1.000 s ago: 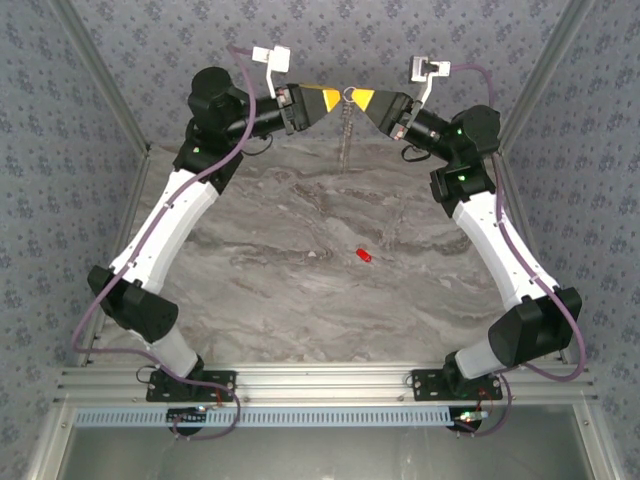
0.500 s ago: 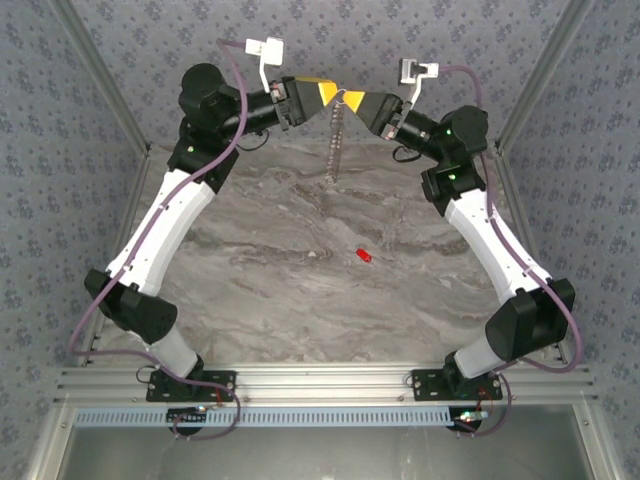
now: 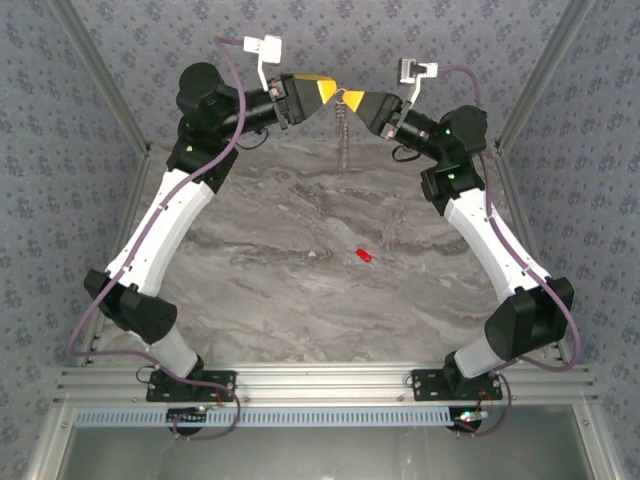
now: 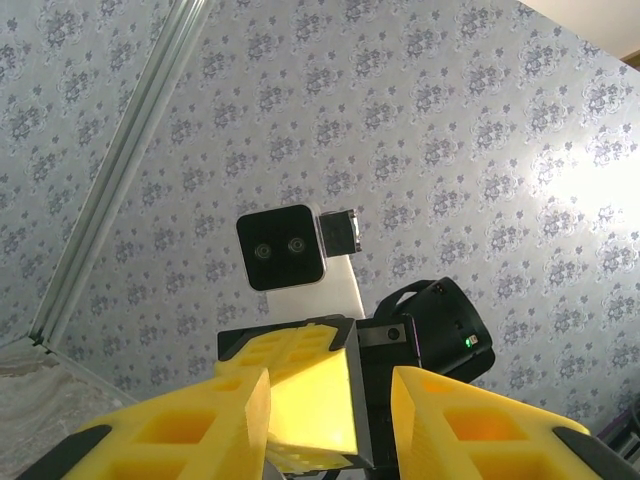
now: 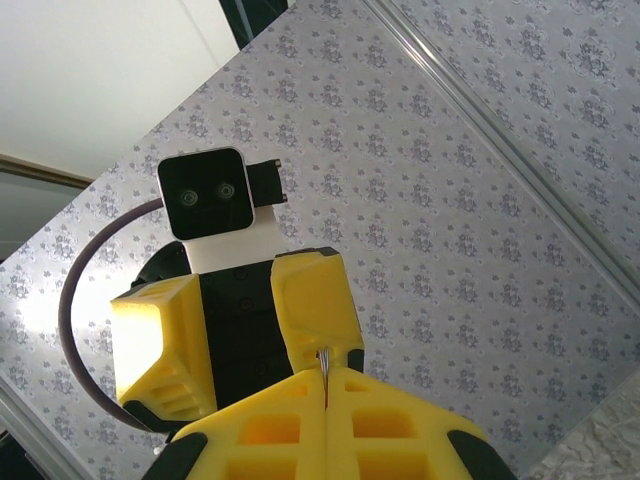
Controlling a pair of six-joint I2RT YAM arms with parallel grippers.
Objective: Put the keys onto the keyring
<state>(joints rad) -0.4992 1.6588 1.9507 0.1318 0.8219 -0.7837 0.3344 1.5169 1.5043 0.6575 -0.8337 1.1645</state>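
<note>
High above the back of the table, my two yellow grippers meet tip to tip. My right gripper point(image 3: 352, 99) point(image 5: 326, 378) is shut on the keyring point(image 3: 344, 96), whose thin metal edge point(image 5: 324, 361) sticks out between its fingertips. A thin chain point(image 3: 344, 135) hangs from the keyring. My left gripper point(image 3: 325, 91) point(image 4: 328, 376) is open, its fingers point(image 4: 215, 420) spread either side of the right gripper's tip. One left finger point(image 5: 312, 300) touches the ring's edge. The keys, one small red piece point(image 3: 364, 256), lie on the marble table right of centre.
The marble table point(image 3: 300, 290) stretches below both raised arms. Patterned walls point(image 3: 340, 30) close in at the back and sides, with metal posts point(image 3: 100, 75) at the corners. An aluminium rail point(image 3: 320, 385) carries the arm bases at the near edge.
The left gripper rose slightly and the right one shifted slightly left, still tip to tip. The hanging chain swung left, then back toward vertical. The red key has not moved.
</note>
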